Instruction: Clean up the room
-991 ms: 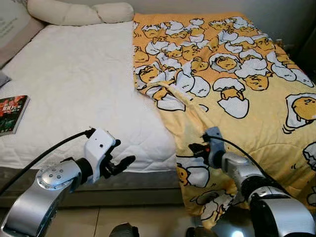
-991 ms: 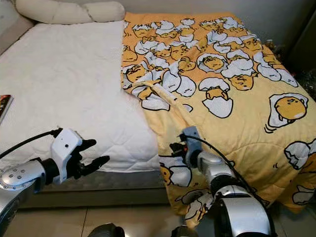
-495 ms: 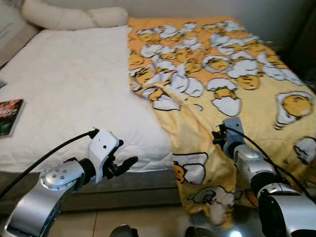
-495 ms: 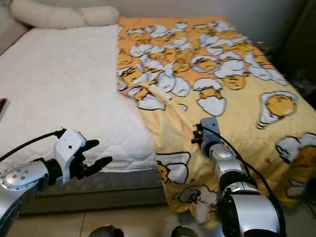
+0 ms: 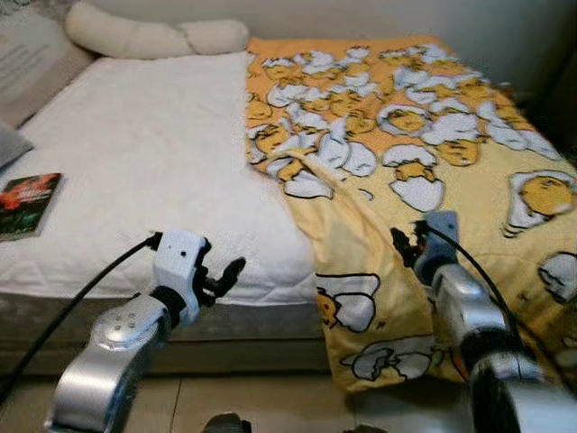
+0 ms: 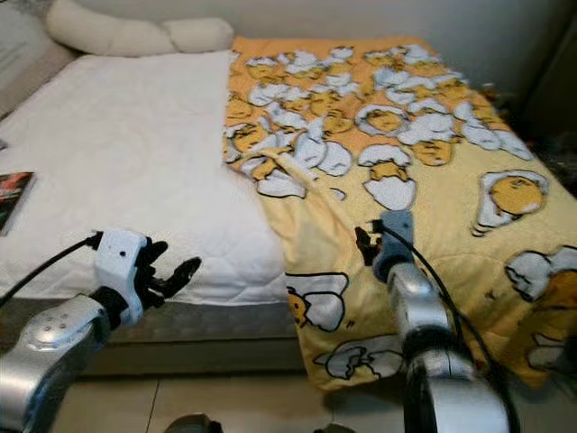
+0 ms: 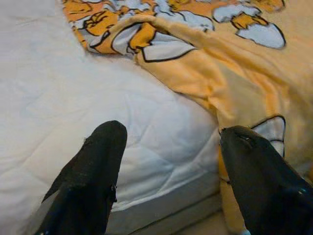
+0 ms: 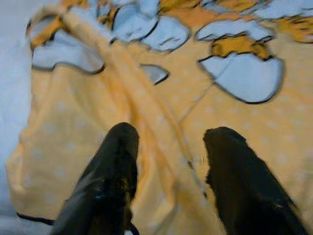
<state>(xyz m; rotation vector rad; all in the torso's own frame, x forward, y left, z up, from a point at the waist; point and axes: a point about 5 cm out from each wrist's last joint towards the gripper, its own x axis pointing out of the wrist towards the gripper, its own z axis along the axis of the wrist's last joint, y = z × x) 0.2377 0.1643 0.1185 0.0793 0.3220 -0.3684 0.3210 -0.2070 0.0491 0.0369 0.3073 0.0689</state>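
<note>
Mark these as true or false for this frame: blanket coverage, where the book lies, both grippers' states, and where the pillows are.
1. The blanket covers the whole mattress. False: it covers the robot's right side; the left is bare white.
2. A book lies on the mattress near its left edge. True.
3. The left gripper is open, with nothing between its fingers. True.
4. The right gripper is shut on the blanket. False: it is open over the blanket, with a fold running between its fingers.
5. Pillows lie at the far end of the bed. True.
</note>
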